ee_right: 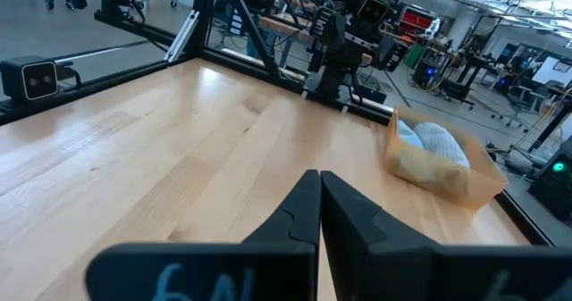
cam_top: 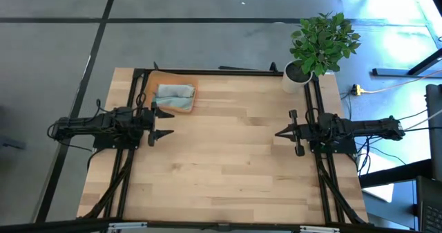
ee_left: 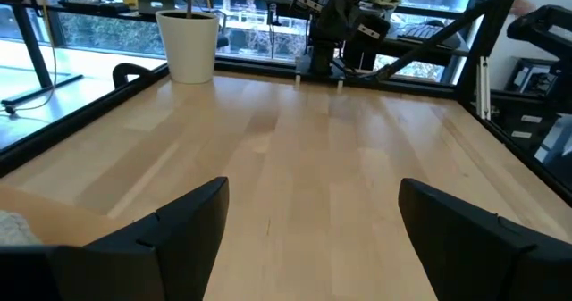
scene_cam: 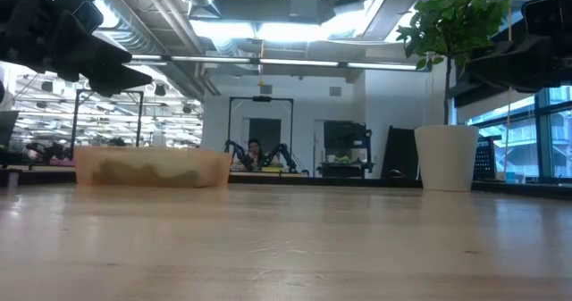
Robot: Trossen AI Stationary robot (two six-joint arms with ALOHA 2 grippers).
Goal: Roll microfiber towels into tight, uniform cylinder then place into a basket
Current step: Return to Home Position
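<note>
High view: basket (cam_top: 173, 78), towels (cam_top: 174, 97) inside, sits just beside my wide-open left gripper (cam_top: 171, 123); right gripper (cam_top: 280, 133) pinched together, well apart.

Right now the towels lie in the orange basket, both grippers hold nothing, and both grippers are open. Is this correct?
Not fully. Only the left gripper is open. The right gripper is shut, as the right wrist view shows: its two fingers are pressed together. The rest holds: the towels lie in the basket, and both grippers hold nothing.
</note>
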